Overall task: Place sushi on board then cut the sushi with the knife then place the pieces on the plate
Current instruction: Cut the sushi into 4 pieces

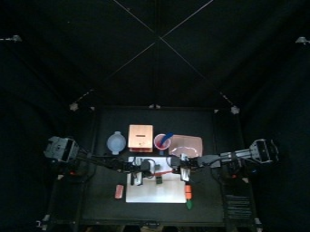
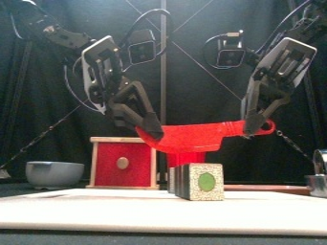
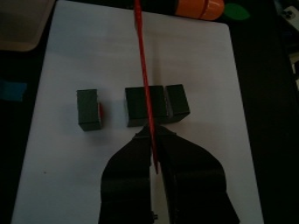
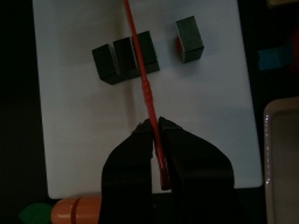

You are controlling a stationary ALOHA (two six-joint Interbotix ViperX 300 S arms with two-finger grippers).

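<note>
now left gripper (image 2: 141, 120) and right gripper (image 2: 259, 117) each pinch the knife (image 2: 198, 137) by an end; keep it level over the roll (image 2: 200, 180) below, then press straight down.

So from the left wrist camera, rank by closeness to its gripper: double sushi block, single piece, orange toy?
From the left gripper:
1. Double sushi block, under the red knife.
2. Single piece, aside on the board.
3. Orange toy, past the board's end.

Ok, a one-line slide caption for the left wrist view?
Left gripper holds the red knife over two adjoining sushi blocks on the white board; a third block lies apart.
</note>
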